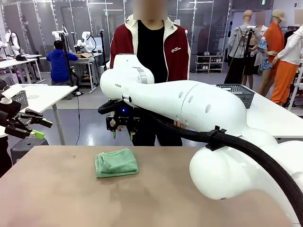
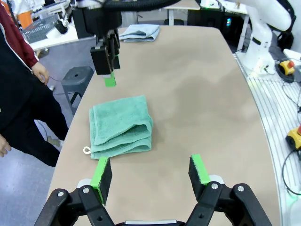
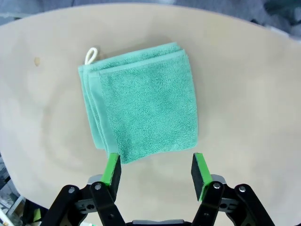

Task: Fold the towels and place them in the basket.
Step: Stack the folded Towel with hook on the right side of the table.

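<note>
I see the green towel (image 3: 141,101) already folded on the surface; my right fingers (image 3: 155,172) hover above it, spread and empty. Left fingers (image 2: 151,173) released nearby. Basketing remains.

A folded towel (image 1: 116,162) is lying on the table (image 1: 61,198), left of its middle. The right gripper (image 1: 122,132) is hanging above the far edge, behind the towel. A person (image 1: 150,52) is standing beyond it. The basket (image 1: 239,92) is sitting on another table, far right.
</note>
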`<state>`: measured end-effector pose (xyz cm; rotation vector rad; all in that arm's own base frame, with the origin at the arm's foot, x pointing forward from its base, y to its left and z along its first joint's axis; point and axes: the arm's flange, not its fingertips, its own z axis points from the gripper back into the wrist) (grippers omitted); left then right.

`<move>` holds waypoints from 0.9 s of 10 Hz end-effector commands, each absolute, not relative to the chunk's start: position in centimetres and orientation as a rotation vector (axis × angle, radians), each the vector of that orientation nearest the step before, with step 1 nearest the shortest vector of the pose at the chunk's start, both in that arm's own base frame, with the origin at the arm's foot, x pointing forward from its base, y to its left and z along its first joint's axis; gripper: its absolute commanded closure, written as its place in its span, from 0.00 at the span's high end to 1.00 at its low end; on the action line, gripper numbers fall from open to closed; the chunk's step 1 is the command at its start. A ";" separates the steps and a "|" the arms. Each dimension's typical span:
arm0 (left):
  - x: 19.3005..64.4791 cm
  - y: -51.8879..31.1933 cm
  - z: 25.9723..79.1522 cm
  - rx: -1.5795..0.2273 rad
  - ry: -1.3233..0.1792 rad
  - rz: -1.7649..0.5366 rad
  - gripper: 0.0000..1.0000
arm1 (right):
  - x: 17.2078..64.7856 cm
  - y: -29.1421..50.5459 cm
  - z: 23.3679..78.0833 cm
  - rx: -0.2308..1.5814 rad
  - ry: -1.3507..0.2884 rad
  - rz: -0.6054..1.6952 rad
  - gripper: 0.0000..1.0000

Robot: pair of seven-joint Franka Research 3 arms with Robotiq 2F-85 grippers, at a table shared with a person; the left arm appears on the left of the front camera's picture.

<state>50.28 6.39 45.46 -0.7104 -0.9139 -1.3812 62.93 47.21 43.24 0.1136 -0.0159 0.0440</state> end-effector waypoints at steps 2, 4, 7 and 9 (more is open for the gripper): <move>49.8 6.3 45.5 -0.710 -0.912 -1.387 0.84 | 56.5 43.4 39.2 0.109 0.069 -0.008 0.76; 49.8 6.3 45.5 -0.710 -0.912 -1.387 0.84 | 54.1 42.1 37.2 0.080 0.158 -0.022 0.76; 49.8 6.3 45.5 -0.710 -0.912 -1.387 0.84 | 51.1 40.8 37.1 0.068 0.181 -0.039 0.76; 49.8 6.3 45.5 -0.710 -0.912 -1.387 0.84 | 49.9 39.7 36.0 0.055 0.260 -0.086 0.76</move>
